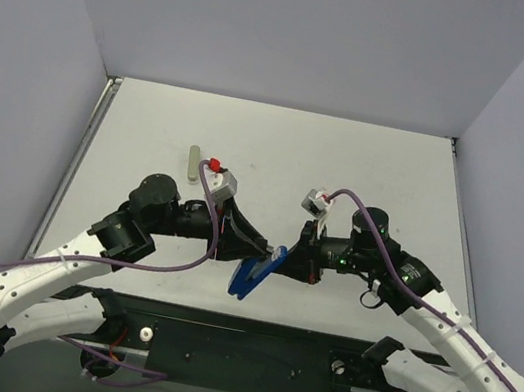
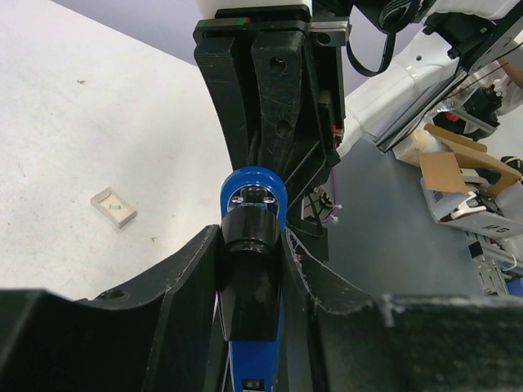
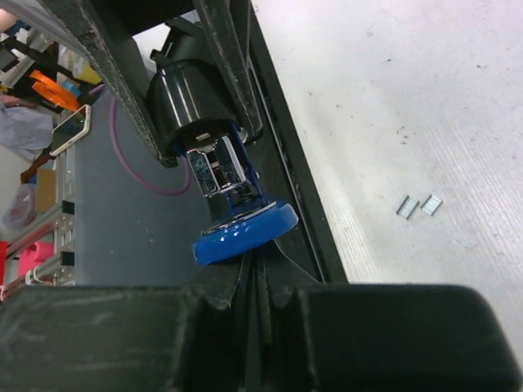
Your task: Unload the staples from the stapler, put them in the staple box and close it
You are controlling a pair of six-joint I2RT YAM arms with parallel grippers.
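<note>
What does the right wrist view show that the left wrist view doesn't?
Only right wrist: a few loose staples lying on the table.
Only left wrist: a small pale tray on the table, apart from everything else.
Both: the blue stapler, its dark end clamped in the left gripper, with the right gripper shut at its blue end.

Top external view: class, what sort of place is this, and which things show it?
Probably a robotics lab test cell: left arm and right arm bolted at a white table walled by plain panels; cardboard boxes beyond it in the left wrist view.
</note>
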